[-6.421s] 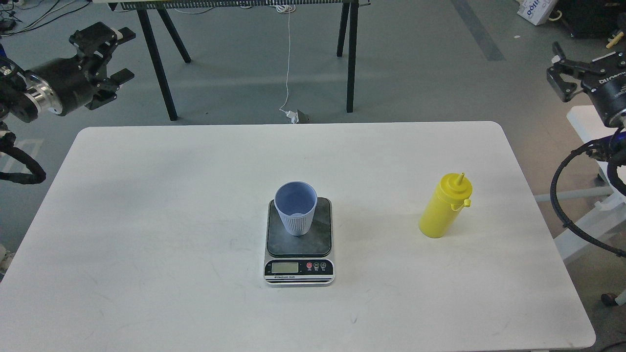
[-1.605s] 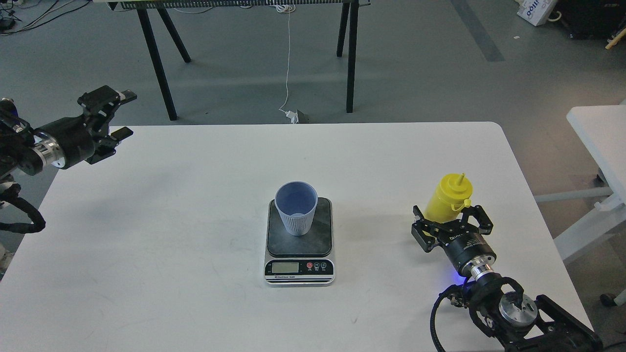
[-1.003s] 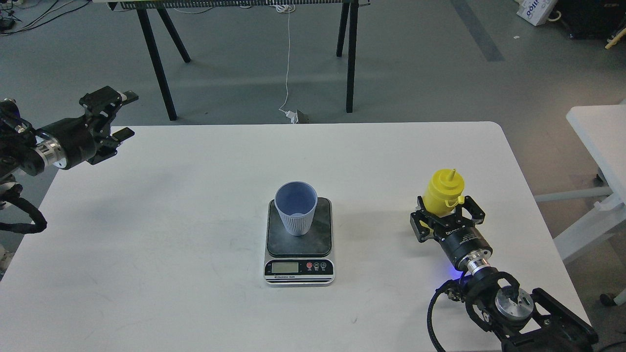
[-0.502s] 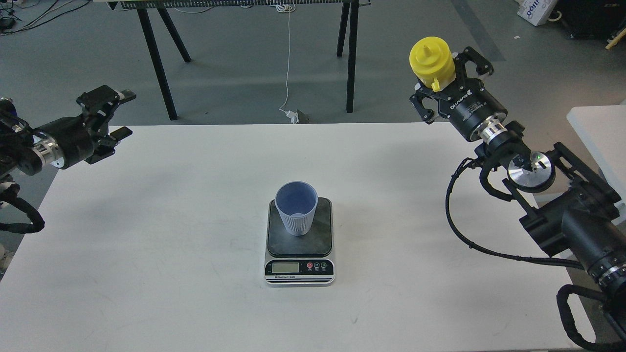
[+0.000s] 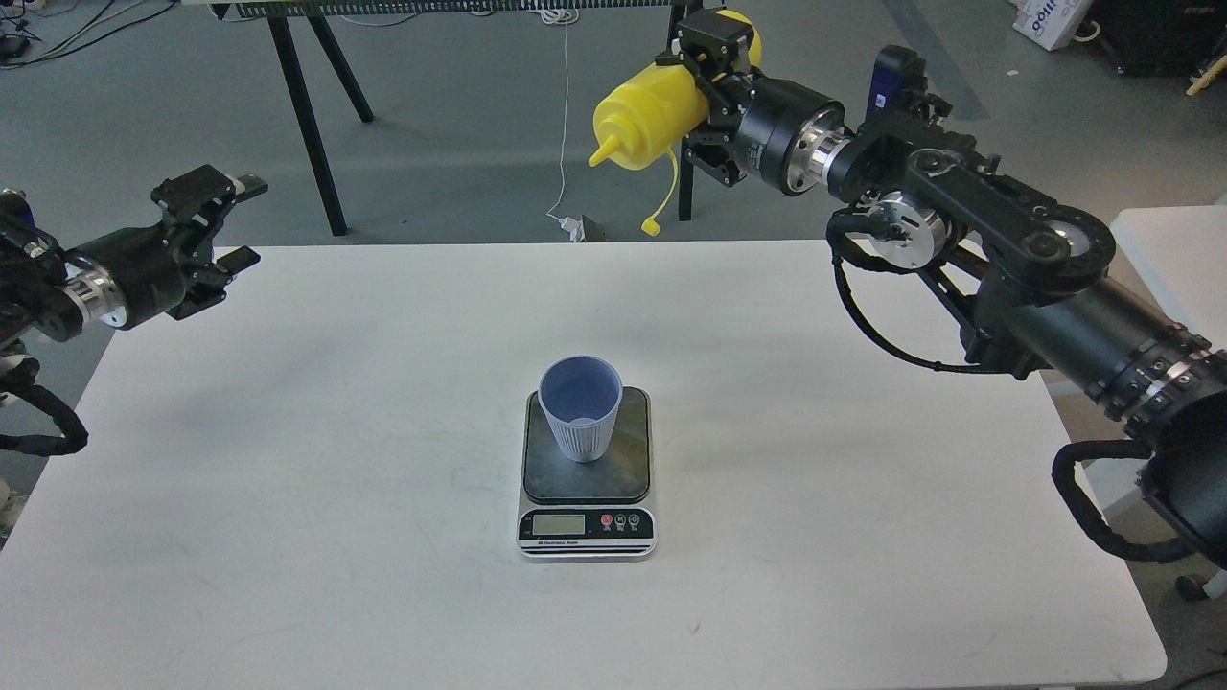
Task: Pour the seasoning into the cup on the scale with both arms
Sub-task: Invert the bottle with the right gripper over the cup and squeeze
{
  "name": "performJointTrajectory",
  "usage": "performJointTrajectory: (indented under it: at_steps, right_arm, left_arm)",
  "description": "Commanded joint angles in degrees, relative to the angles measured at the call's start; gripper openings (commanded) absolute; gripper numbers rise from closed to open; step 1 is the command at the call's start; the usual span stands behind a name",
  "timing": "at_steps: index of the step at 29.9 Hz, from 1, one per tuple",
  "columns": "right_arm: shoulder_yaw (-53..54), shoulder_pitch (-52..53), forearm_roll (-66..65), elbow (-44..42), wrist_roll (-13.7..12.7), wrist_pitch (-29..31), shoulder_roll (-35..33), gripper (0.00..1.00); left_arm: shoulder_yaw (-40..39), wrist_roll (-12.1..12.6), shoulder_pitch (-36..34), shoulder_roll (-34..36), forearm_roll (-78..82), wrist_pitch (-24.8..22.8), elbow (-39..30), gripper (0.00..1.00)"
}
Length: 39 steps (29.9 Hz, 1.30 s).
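Observation:
The yellow seasoning bottle [image 5: 652, 113] is held in the air by my right gripper [image 5: 707, 91], which is shut on its body. The bottle lies tilted with its nozzle pointing left and down, and its small cap hangs loose on its tether. It is high above the far half of the table, behind the cup. The blue-grey ribbed cup [image 5: 579, 406] stands upright on the dark plate of the scale [image 5: 587, 471] at the table's middle. My left gripper [image 5: 235, 220] is open and empty over the table's far left corner.
The white table [image 5: 288, 431] carries only the scale and cup. A black-legged trestle [image 5: 316, 115] stands on the floor behind the table. A second white table [image 5: 1169, 259] is at the right.
My right arm has swung the bottle left and tipped it from upright to nearly horizontal, nozzle pointing down-left. The cap now dangles. The left arm has come down a little.

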Motion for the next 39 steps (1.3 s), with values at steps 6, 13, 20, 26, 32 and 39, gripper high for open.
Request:
performJointTrajectory:
  at_steps: [6, 13, 20, 26, 32, 39]
  right_arm:
    - [-6.93, 3.21, -20.52, 0.22, 0.58, -0.08, 3.82, 0.11]
    - [-13.09, 4.97, -26.16, 0.22, 2.43, -0.69, 4.61, 0.11]
    - [-19.59, 4.79, -30.03, 0.05, 4.27, -6.49, 7.07, 0.11]
    - [-22.4, 4.62, -30.21, -0.13, 4.27, -7.72, 8.39, 0.11]
    - [-24.17, 4.53, -32.93, -0.57, 4.27, -7.98, 8.39, 0.11]
    - [-24.87, 4.18, -33.11, -1.0, 4.27, -8.42, 8.39, 0.11]
  left_arm:
    - [-0.24, 0.0, -0.82, -0.53, -0.22, 0.01, 0.0, 1.0]
    - [-0.24, 0.0, -0.99, -0.53, -0.31, 0.01, 0.0, 1.0]
    - [-0.33, 0.0, -0.99, -0.79, -0.4, 0.01, -0.08, 1.0]
    - [-0.33, 0.0, -0.9, -1.32, -0.4, 0.01, -0.08, 1.0]
    - [-0.24, 0.0, -0.9, -1.49, -0.4, 0.01, -0.09, 1.0]
    - [-0.33, 0.0, -0.82, -1.67, -0.4, 0.01, 0.0, 1.0]
